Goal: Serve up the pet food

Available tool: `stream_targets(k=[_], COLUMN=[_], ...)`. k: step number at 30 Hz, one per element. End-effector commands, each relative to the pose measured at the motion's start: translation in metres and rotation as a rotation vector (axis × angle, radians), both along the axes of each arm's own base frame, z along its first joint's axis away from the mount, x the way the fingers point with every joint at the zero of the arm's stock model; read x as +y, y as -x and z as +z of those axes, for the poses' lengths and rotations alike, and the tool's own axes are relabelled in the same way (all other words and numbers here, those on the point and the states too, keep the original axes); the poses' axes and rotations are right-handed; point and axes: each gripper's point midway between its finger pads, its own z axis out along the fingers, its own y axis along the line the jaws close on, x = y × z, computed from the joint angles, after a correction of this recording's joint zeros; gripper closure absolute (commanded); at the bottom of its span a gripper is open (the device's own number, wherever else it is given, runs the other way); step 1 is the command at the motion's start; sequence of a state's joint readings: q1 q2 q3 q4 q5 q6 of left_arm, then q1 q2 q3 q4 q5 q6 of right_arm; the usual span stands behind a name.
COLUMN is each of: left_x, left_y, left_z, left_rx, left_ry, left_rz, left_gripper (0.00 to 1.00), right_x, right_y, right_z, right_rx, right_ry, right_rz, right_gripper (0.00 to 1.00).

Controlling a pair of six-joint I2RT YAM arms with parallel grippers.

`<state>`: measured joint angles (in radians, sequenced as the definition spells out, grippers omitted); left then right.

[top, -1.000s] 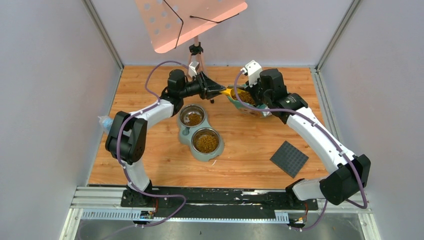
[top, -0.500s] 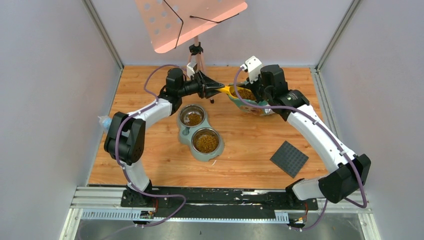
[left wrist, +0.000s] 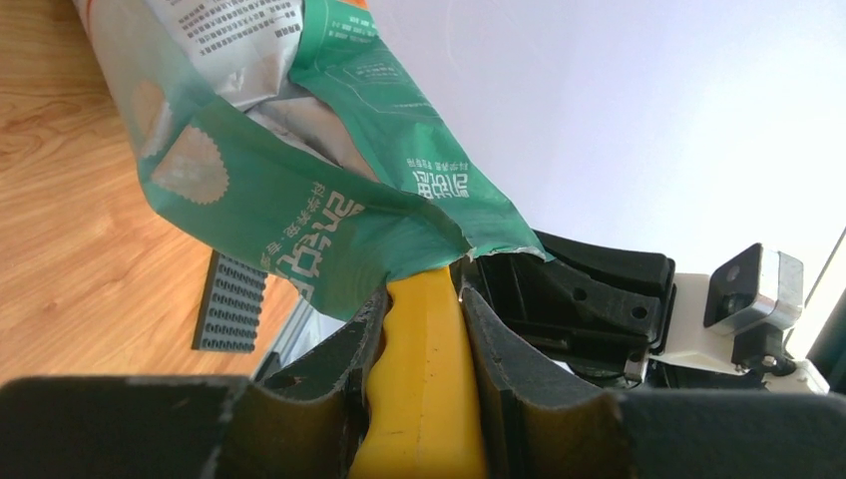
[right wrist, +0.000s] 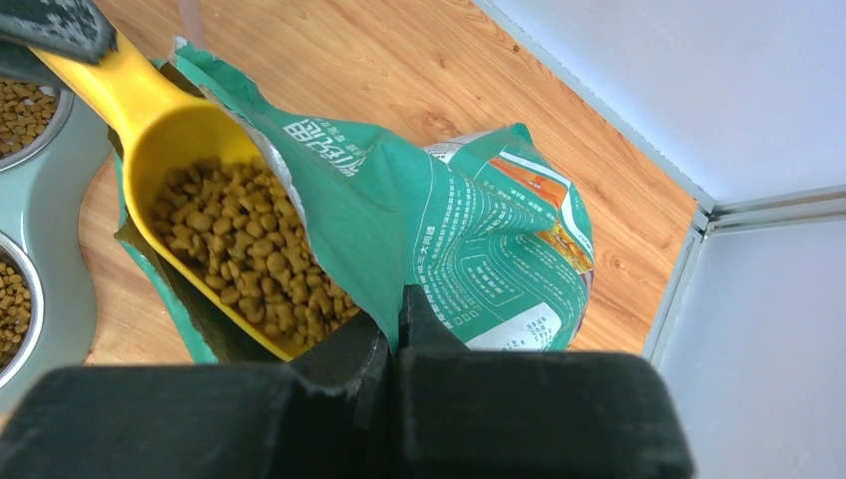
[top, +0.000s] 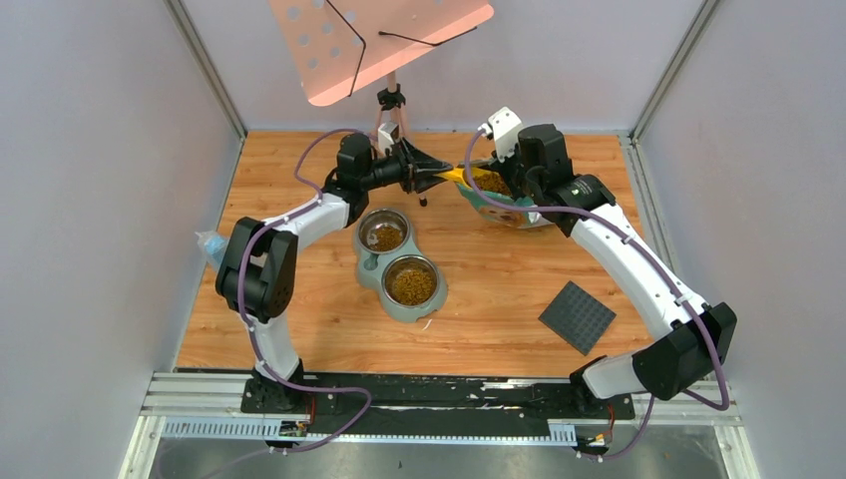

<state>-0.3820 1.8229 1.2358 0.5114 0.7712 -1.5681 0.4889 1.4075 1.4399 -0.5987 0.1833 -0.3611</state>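
Brown pet food kibble fills a yellow scoop whose bowl sits inside the open mouth of the teal-green bag. My left gripper is shut on the scoop's yellow handle; it shows in the top view left of the bag. My right gripper is shut on the bag's upper edge and holds the mouth open. A grey double bowl holds kibble in both steel cups.
A dark grey studded mat lies at the front right. A pink perforated stand on a tripod rises at the back. Grey walls close the table on three sides.
Both grippers have drifted slightly toward the back. The scoop stays in the bag's mouth, and the bag has been drawn a little up and back.
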Motion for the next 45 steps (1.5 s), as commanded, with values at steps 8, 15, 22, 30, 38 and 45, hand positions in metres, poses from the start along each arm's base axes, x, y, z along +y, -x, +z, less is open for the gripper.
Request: stream_targets(k=[8,15,22,30,38,45], left_x=[0.021,0.037,0.052,0.066,0.076,0.097], left_y=[-0.005,0.002,0.006,0.01,0.015,0.021], left_z=[0.031,0.041,0.055,0.054,0.056,0.053], left_rx=[-0.092,-0.109,-0.131,-0.128,-0.137,-0.148], left_ry=[0.07,0.108,0.125,0.121,0.115,0.085], left_rz=[0.059,0.078,0.107,0.132,0.154,0.194], left_gripper=[1.0,1.0,1.0,1.0,1.0,1.0], right_x=[-0.012,-0.016,-0.016,-0.017,-0.018,-0.013], right_y=[-0.004,-0.005,-0.008,-0.011,-0.01,-0.012], right_z=[0.046,0.046,0.044,0.048,0.045,0.043], right_rx=[-0.128,-0.138,-0.137,-0.145,-0.14,-0.133], right_ry=[-0.016,0.03,0.05,0.057,0.067,0.059], right_rz=[-0.039,-0.034,-0.03,-0.038,-0.037,-0.018], right_gripper=[1.0,1.0,1.0,1.0,1.0,1.0])
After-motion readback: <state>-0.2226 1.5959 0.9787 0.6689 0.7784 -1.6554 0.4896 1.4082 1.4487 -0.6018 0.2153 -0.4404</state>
